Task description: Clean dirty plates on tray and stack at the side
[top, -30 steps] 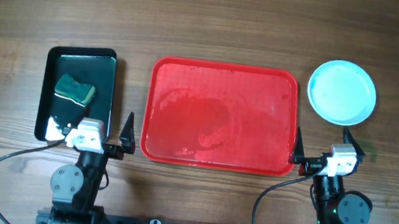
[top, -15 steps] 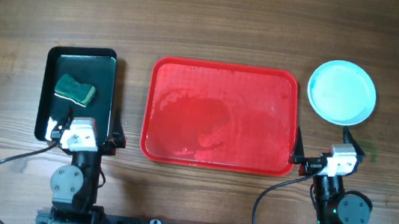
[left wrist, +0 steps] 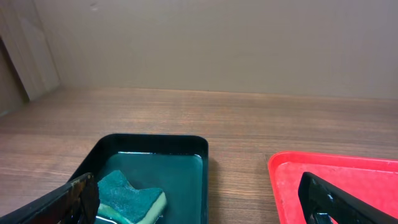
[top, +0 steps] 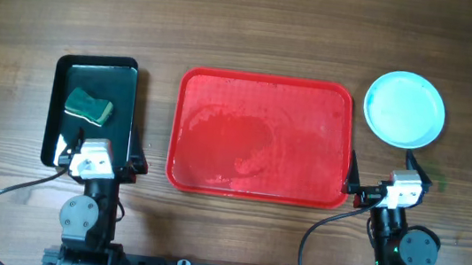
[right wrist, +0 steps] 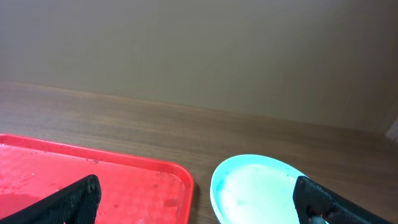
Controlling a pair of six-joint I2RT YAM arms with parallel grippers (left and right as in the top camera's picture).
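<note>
Evidently the plate [top: 404,109] lies just ahead of the right claw [top: 383,169], far from the left claw [top: 101,156], both gaping wide, empty.

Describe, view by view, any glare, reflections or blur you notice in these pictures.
Overhead: even light, all sharp, pale wet-looking sheen on the red tray. Left wrist: the glossy black tray gleams inside; near fingers look soft. Right wrist: dim plain wall, faint sheen on the cyan plate.
</note>
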